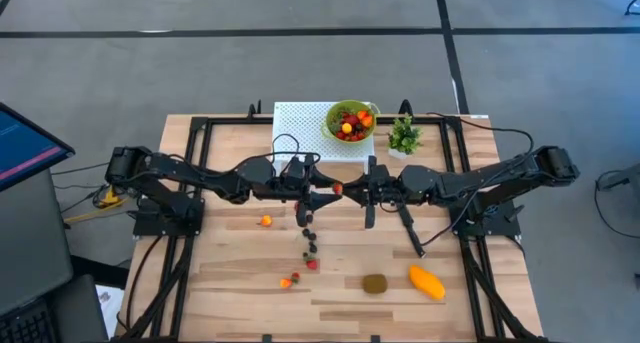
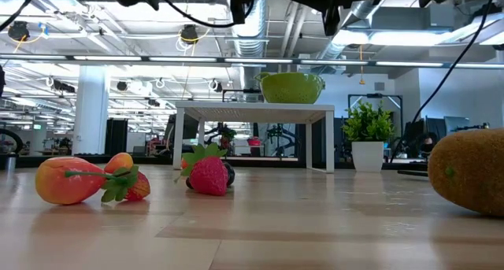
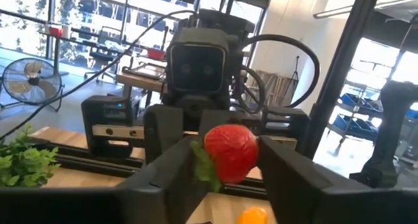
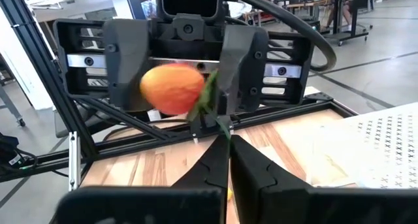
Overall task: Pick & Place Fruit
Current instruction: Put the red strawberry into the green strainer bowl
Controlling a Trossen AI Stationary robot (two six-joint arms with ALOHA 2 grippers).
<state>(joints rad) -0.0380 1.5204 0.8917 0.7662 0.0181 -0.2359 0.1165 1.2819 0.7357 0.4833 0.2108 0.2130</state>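
Both grippers meeting mid-table above the board, red-orange fruit (image 1: 337,188) between them, right gripper (image 4: 228,142) pressed together on its green leaf, left gripper (image 3: 225,160) fingers spread beside it, kiwi (image 1: 375,283), mango (image 1: 427,281) near front edge

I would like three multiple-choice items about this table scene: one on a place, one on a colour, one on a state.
1. Where does the green bowl stand?
A. on the white perforated stand
B. on the bare wood
C. on the floor

2. What colour is the mango?
A. green
B. orange-yellow
C. purple

3. How is the right gripper?
A. wide open
B. shut on nothing
C. shut on the red fruit piece

Answers:
1 A: the green bowl sits on the white perforated stand.
2 B: the mango shows orange-yellow.
3 C: the right gripper pinches the leaf of the red fruit piece.
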